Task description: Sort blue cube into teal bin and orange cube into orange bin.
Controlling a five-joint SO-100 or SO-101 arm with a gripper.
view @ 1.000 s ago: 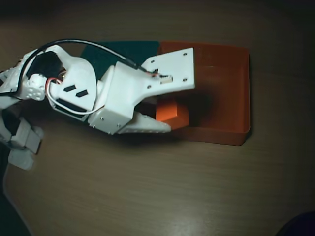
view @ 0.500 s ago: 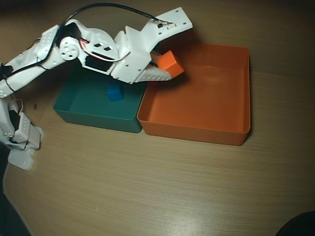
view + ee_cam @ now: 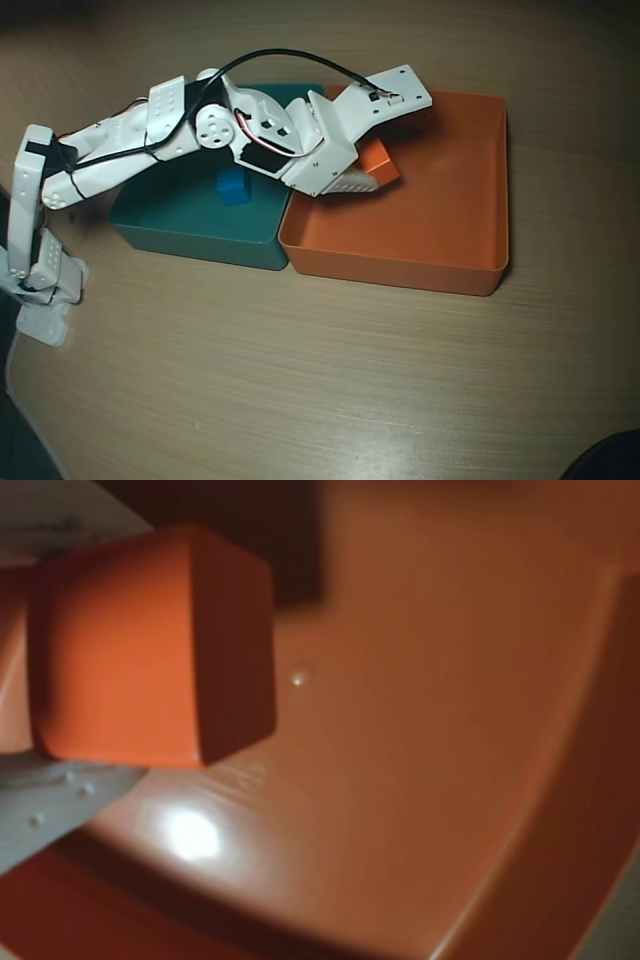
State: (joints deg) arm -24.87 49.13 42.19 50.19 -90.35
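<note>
1. The gripper (image 3: 378,172) sits in the upper middle of the overhead view, its jaws closed on the orange cube (image 3: 377,163), which is held above the left part of the orange bin (image 3: 470,265).
2. In the wrist view the orange cube (image 3: 150,645) fills the upper left, pressed between pale finger surfaces at the top left and lower left edges; the floor of the orange bin (image 3: 420,780) spreads behind it, with a bright glare spot at lower left.
3. The white arm (image 3: 120,160) stretches from the left edge of the overhead view across the teal bin (image 3: 190,235) to the orange bin.
4. The two bins stand side by side, walls touching, teal on the left.
5. The blue cube (image 3: 234,186) lies inside the teal bin, near its right side, just below the arm.
6. Both bins rest on a wooden table (image 3: 300,380).
</note>
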